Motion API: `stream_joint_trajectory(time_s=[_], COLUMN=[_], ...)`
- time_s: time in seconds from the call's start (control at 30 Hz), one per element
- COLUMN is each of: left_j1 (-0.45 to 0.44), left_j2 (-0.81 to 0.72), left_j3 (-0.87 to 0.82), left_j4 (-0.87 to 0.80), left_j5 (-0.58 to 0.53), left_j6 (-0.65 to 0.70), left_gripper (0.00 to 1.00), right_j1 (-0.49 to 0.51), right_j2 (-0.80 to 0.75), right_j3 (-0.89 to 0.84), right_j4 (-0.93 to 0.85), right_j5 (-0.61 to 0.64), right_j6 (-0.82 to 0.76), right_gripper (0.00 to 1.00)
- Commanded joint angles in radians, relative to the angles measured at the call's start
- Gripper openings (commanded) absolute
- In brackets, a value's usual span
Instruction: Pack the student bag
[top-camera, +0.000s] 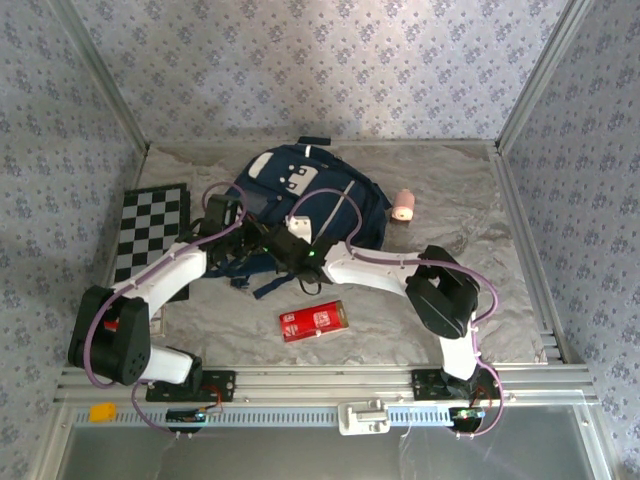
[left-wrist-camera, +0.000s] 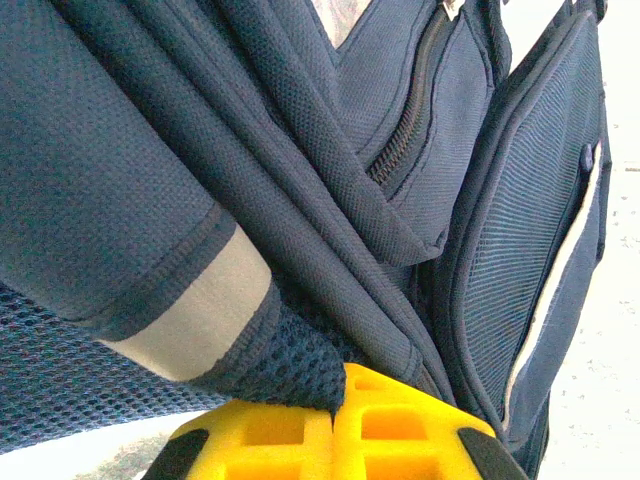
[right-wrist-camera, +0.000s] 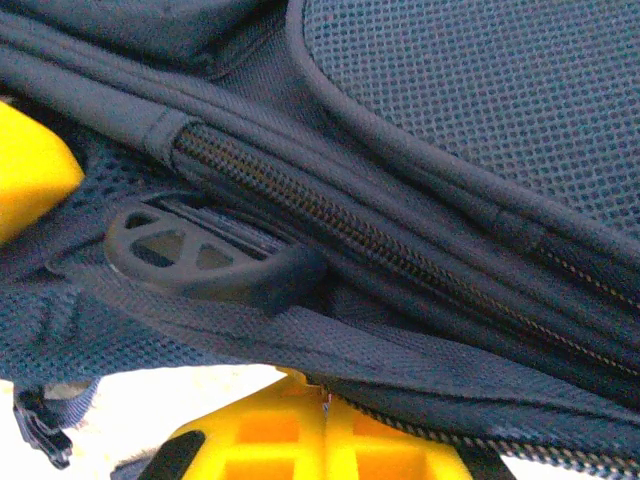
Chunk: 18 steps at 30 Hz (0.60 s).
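Crinkled grey worktop (top-camera: 400, 310): your left claw (left-wrist-camera: 335, 400) is pinched tight on mesh of the backpack (top-camera: 300, 195), your right claw (right-wrist-camera: 322, 400) clamped on its fabric below the zip (right-wrist-camera: 400, 240).

Landmark: student bag (top-camera: 300, 195). Left arm (top-camera: 165, 275) and right arm (top-camera: 370, 270) crowd its near edge. Red packet (top-camera: 313, 322) lies farther in front, pink roll (top-camera: 403, 206) just right, checkerboard (top-camera: 150, 232) left. Open table (top-camera: 490, 280) lies to its near right.

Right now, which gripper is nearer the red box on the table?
Right. The right gripper, clamped on the student bag's near edge, sits just beyond the red box. The left gripper grips the bag further left, farther from the box.
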Motion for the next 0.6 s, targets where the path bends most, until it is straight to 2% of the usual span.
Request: stream_joint_trajectory(time_s=[0.0,0.43,0.57], left_j1=[0.031,0.072,0.063], left_j2=[-0.008,0.011,0.011], left_j3=[0.069,0.11,0.104], left_j4=[0.017,0.007,0.032], left_j5=[0.046,0.058,0.084], left_j6=[0.039,0.053,0.025], left_gripper=[0.0,0.0,0.0], right_j1=[0.002,-0.01,-0.006], right_j2=[-0.055,-0.178,-0.169], right_j3=[-0.03,-0.178,-0.137], right_j4=[-0.017,-0.048,-0.029], right_j5=[-0.026,-0.06,-0.085], right_j6=[-0.042,-0.104,-0.153], right_gripper=[0.0,0.0,0.0])
